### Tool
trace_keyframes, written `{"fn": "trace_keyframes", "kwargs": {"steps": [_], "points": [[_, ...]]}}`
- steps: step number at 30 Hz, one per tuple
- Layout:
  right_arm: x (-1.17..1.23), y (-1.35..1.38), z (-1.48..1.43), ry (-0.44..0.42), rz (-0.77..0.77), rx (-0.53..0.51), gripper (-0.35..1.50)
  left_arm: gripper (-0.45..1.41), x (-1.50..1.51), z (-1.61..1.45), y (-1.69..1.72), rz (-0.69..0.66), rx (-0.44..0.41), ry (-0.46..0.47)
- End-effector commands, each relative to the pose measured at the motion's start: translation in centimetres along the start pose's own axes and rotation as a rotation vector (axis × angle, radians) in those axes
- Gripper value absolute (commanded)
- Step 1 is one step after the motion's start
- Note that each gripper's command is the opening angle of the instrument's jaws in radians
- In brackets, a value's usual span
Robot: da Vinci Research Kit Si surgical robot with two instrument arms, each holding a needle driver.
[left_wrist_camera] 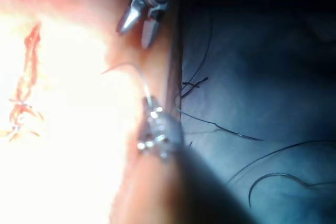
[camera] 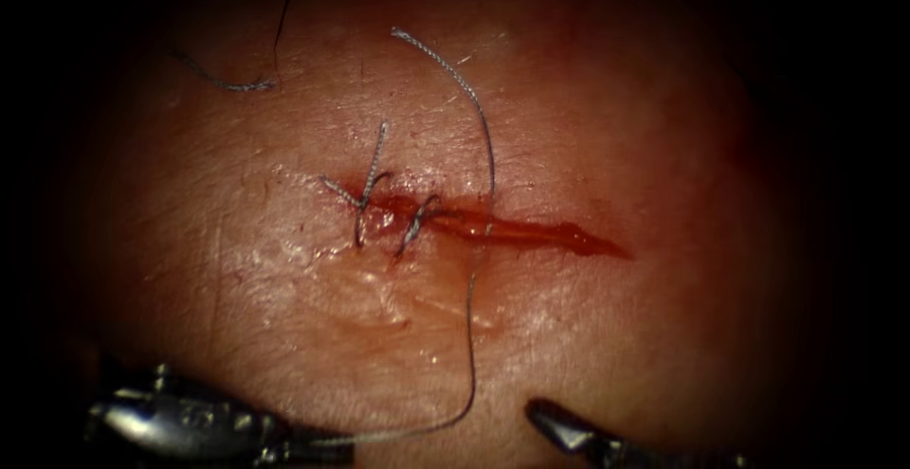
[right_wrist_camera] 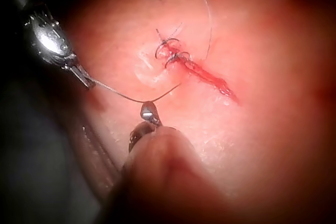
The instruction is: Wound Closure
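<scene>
Left pincer point(camera: 318, 447) pinches thread point(camera: 471, 336) low, off the tissue point(camera: 664, 147), keeping it clear of the cut point(camera: 531, 232); right pincer point(left_wrist_camera: 137, 24) spread, holding nothing; needle on the drape.

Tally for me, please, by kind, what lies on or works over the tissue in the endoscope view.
Tools: 2 (left tool shut on the long thread; right tool open, holding nothing)
Stitches over the cut: 2
Cut: 1
Long thread: 1
Loose thread end: 1
Total: 7
</scene>
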Motion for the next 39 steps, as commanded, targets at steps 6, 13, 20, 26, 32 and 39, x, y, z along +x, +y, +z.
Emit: {"fn": "trace_keyframes", "kwargs": {"steps": [6, 13, 20, 26, 32, 39], "points": [[-0.03, 0.97, 0.30, -0.105, -0.035, 0.093, 1.08, -0.45, 0.19, 0.02, -0.19, 0.022, 0.021, 0.008], [-0.56, 1.09, 1.17, -0.056, 0.023, 0.201, -0.01, -0.45, 0.39, -0.10, -0.28, 0.054, 0.028, 0.009], [-1.10, 0.79, 1.43, 0.094, 0.394, 0.436, -0.35, -0.45, 0.69, -0.20, -0.48, 0.094, 0.043, 0.004], [-1.16, 0.78, 1.77, 0.164, 0.602, 0.650, -0.35, -0.45, 0.98, 0.06, -0.84, 0.119, 0.043, -0.041], [-1.14, 0.62, 1.81, 0.304, 0.795, 0.828, -0.35, -0.45, 1.01, 0.08, -1.46, 0.118, 0.040, -0.088], [-1.17, 0.58, 1.81, 0.606, 1.033, 0.911, -0.35, -0.45, 0.78, 0.79, -1.71, 0.133, 0.050, -0.105]]}}
